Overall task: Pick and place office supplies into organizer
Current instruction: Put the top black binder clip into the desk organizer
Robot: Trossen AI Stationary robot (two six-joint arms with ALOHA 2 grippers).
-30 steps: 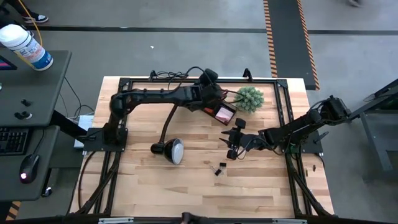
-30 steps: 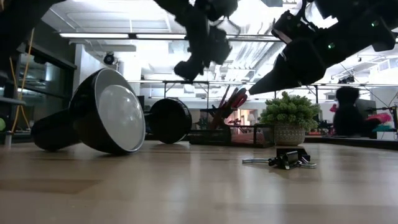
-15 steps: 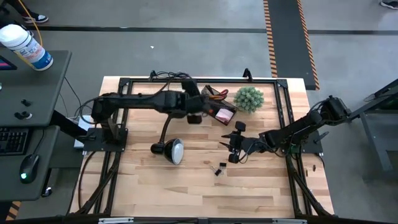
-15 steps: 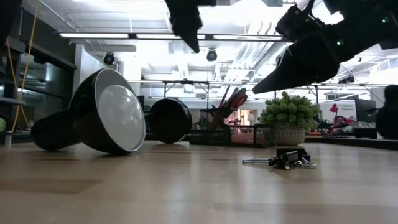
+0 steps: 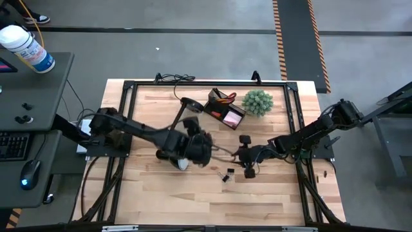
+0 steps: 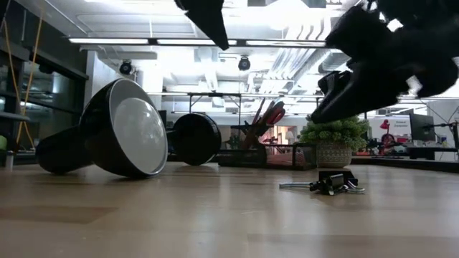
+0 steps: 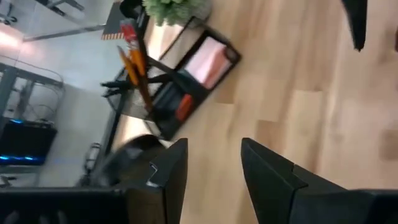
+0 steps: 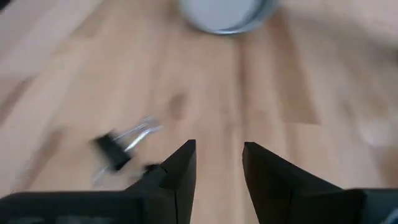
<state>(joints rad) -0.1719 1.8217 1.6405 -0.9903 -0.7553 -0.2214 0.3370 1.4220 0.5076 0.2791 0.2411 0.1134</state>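
The organizer [image 5: 221, 108] stands at the table's far side, with pencils [image 7: 133, 57], orange-handled scissors [image 7: 183, 106] and a pink sticky-note pad [image 7: 208, 60] in it. Two small black binder clips [image 5: 226, 174] lie on the wood near the middle of the table. My left gripper [image 5: 207, 149] hangs open above the lamp head, with nothing between its fingers [image 7: 214, 163]. My right gripper [image 5: 241, 156] is open and slants down, just to the right of the clips and above them [image 8: 119, 149]. In the low view it hangs over the clips [image 6: 331, 183].
A black desk lamp lies across the table, its head [image 5: 180, 157] under my left arm and its base [image 5: 189, 103] by the organizer. A green spiky plant [image 5: 258, 102] stands to the right of the organizer. Bare wood stretches along the near edge.
My left arm has swung away from the organizer toward the table's near edge, rolling its wrist, and now hangs over the lamp head. My right gripper has tipped and crept a little toward the binder clips. Both grippers stay open. No object has moved.
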